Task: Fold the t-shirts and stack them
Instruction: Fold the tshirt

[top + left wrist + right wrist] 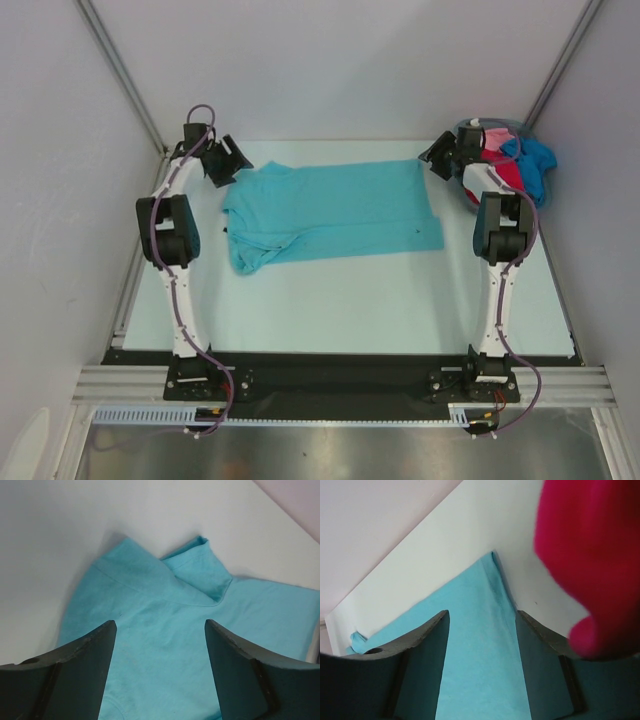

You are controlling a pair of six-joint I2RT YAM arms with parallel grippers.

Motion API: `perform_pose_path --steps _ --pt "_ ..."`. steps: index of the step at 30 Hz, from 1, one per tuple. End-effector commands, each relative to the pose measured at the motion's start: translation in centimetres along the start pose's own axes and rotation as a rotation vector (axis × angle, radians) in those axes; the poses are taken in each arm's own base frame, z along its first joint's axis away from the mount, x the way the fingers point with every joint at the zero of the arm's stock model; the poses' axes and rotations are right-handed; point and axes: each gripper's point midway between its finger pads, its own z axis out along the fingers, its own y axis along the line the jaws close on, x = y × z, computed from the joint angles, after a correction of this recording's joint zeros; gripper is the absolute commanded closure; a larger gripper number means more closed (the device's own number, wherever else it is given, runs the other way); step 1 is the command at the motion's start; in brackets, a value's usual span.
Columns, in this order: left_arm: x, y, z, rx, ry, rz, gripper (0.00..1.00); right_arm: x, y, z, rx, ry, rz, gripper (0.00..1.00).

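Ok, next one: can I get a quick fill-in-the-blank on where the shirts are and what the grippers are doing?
1. The teal shirt lies spread on the ____.
2. The red shirt and blue shirt are piled in the ____ at the far right corner.
3. The left gripper and right gripper both have their jaws ____, holding nothing.
Missing words: table; basket; open.
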Motion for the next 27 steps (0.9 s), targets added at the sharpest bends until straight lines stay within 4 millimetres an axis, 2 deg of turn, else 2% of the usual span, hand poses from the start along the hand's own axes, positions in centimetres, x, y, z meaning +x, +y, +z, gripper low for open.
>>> perform_pose_path --steps 1,5,8,14,17,27 --pt "-0.7 0.5 -0.1 -0.027 0.003 0.015 0.23 1.4 -0.8 1.3 0.030 0.043 0.006 0.39" --pt "-0.4 1.3 0.3 -0.064 0.023 0.017 0.23 1.8 -0.7 2.3 0.051 0.090 0.018 0.38" --pt "-0.7 2.2 0.0 -0.121 0.015 0.029 0.22 1.8 -0.9 2.3 0.067 0.098 0.009 0.38" --pt "-3.3 4.0 -2.0 -0.238 -0.066 0.064 0.21 1.4 -0.8 1.9 0.072 0.085 0.003 0.38" --pt "-3.9 3.9 -2.5 -0.242 -0.081 0.080 0.21 1.5 -1.3 1.7 0.086 0.086 0.004 0.38" --pt "-3.3 4.7 -1.1 -0.254 -0.061 0.088 0.21 1.1 -2.2 2.1 0.097 0.080 0.010 0.39"
